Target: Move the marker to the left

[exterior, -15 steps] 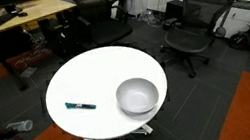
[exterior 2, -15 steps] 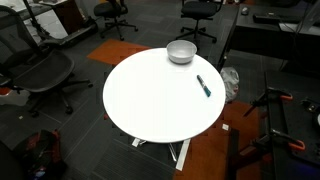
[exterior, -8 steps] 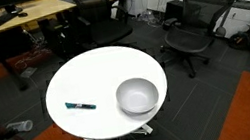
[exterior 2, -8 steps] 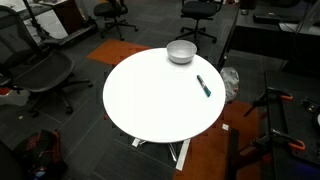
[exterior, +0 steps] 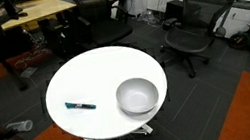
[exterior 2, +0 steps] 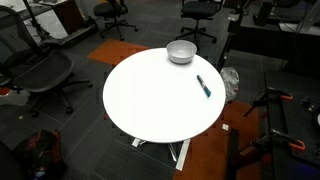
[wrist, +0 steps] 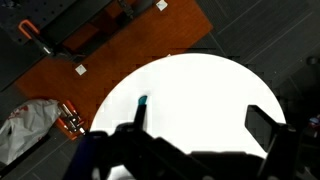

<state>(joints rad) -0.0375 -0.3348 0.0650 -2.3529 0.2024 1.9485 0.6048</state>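
The teal-blue marker (exterior: 80,106) with a dark end lies flat on the round white table (exterior: 95,75), apart from the grey bowl (exterior: 137,95). It also shows in the other exterior view (exterior 2: 204,86), near the table's edge. In the wrist view the marker (wrist: 141,106) pokes out from behind a dark finger (wrist: 130,132), with only its teal tip and part of its body showing. My gripper (wrist: 200,130) hangs high above the table, jaws wide apart and empty. It shows at the top of both exterior views.
The bowl (exterior 2: 181,51) stands near the table's rim. Office chairs (exterior: 191,24) and a wooden desk (exterior: 15,16) ring the table. A dark chair (exterior 2: 40,70) stands beside it. An orange floor mat (wrist: 120,40) and a white bag (wrist: 30,125) lie below the table.
The marker and bowl have not moved. A dark shape has come into the top left corner of an exterior view.
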